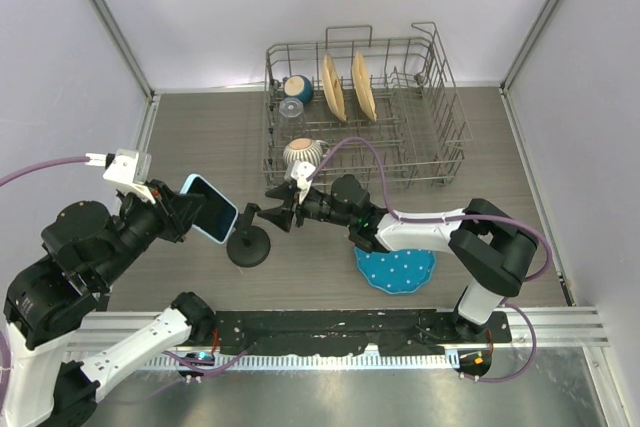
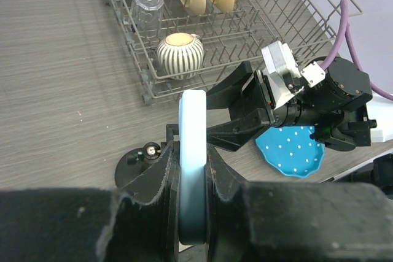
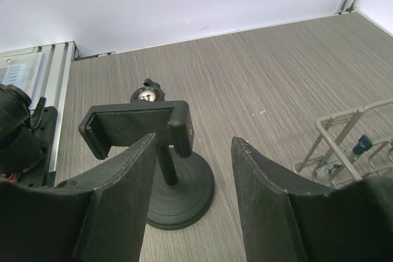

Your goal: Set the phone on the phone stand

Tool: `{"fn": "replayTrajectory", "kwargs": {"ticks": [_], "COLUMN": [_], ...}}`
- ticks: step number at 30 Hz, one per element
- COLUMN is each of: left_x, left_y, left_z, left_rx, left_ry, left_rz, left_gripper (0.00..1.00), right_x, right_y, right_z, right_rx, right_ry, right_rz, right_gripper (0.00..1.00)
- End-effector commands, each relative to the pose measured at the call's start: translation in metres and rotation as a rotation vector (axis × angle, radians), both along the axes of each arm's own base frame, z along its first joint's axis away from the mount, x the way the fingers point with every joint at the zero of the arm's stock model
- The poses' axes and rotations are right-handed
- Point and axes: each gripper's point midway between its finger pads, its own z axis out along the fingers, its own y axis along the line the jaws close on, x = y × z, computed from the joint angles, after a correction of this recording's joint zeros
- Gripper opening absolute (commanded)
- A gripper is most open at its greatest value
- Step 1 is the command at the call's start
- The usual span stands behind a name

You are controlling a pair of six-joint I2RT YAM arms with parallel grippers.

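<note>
The phone (image 1: 208,209) is clamped edge-on in the left claw (image 2: 191,179) just beside the phone stand (image 1: 250,242) for seating, while the empty, half-open right claw (image 3: 193,142) is poised at the stand's other side, probably to brace it.

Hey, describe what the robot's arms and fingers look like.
The left arm and right arm are both chunky black jointed segments with white shell sections. A purple cable runs to each wrist. The fingers are matte black, broad and tapered.
</note>
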Motion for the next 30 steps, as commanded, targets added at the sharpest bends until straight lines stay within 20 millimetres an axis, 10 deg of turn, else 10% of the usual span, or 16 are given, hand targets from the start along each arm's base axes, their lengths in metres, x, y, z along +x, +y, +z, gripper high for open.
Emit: {"fn": "replayTrajectory", "kwargs": {"ticks": [1,30], "left_x": [0.007,0.019], "left_y": [-0.006,-0.013], "left_z": [0.027,0.006], "left_rx": [-0.058,-0.022], "left_ry": [-0.097,-0.049], "left_rz": [-0.008,0.006], "left_gripper": [0.0,0.0], "right_x": [-0.004,0.002], "right_y": [0.003,0.027], "right_z": [0.039,0.021], "right_rx": [0.087,0.06], "right_ry": [-0.083,-0.051], "right_rz": [0.018,0.003], "right_gripper": [0.58,0.43]}}
